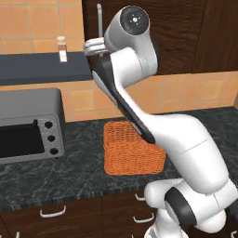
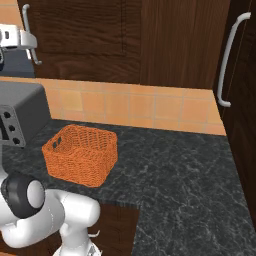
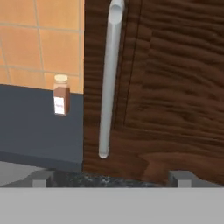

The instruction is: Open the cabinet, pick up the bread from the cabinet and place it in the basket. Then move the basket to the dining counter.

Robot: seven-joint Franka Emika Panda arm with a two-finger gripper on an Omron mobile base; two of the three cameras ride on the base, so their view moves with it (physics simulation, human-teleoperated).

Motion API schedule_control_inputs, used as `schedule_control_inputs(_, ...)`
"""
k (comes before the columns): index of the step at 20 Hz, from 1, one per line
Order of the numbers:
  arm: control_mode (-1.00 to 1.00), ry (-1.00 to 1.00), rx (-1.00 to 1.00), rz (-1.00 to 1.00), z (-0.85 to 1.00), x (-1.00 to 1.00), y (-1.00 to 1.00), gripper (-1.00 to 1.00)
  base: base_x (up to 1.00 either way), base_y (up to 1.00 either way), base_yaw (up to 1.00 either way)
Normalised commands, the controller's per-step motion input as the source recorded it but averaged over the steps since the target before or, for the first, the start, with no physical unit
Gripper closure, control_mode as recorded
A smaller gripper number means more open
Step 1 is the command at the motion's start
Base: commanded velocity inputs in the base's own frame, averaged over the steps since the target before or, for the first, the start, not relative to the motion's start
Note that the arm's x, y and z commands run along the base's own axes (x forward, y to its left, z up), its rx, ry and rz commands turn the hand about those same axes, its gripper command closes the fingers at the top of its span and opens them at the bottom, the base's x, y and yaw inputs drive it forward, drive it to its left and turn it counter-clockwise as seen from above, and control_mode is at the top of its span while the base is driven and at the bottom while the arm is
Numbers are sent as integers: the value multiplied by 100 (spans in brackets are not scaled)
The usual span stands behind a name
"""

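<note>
The cabinet [image 1: 179, 32] [image 2: 85, 35] [image 3: 170, 87] is a dark wood-grain wall unit, and its door is shut. Its long silver bar handle [image 3: 108, 78] [image 1: 99, 18] [image 2: 27, 22] runs vertically along the door's left edge. My gripper [image 3: 111, 179] [image 1: 91, 46] [image 2: 22, 40] is open, just in front of the handle's lower end, with the bar still ahead of the fingertips [image 3: 41, 178] and apart from them. The orange woven basket [image 1: 132, 148] [image 2: 80, 152] stands empty on the black counter, below the gripper. The bread is hidden. The dining counter is out of view.
A grey toaster oven [image 1: 28, 125] [image 2: 17, 112] stands left of the basket. A small brown bottle [image 1: 62, 49] [image 3: 61, 94] sits on a dark shelf left of the cabinet. A tall cabinet with its own handle [image 2: 227, 60] borders the black speckled counter [image 2: 175, 165] on the right.
</note>
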Motion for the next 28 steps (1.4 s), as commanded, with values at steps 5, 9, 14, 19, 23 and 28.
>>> schedule_control_inputs(5,-100,0,0,-2,-1,46,6,-100,0,0,0)
schedule_control_inputs(9,-100,0,0,-2,-7,52,4,-100,0,0,0)
schedule_control_inputs(14,-100,0,0,-6,-4,46,18,-100,0,0,0)
schedule_control_inputs(19,-100,0,0,-5,-5,43,12,-100,0,0,0)
schedule_control_inputs(23,-100,-2,0,-2,-13,43,2,-100,0,0,0)
schedule_control_inputs(28,-100,-8,0,0,-37,40,-9,100,0,0,0)
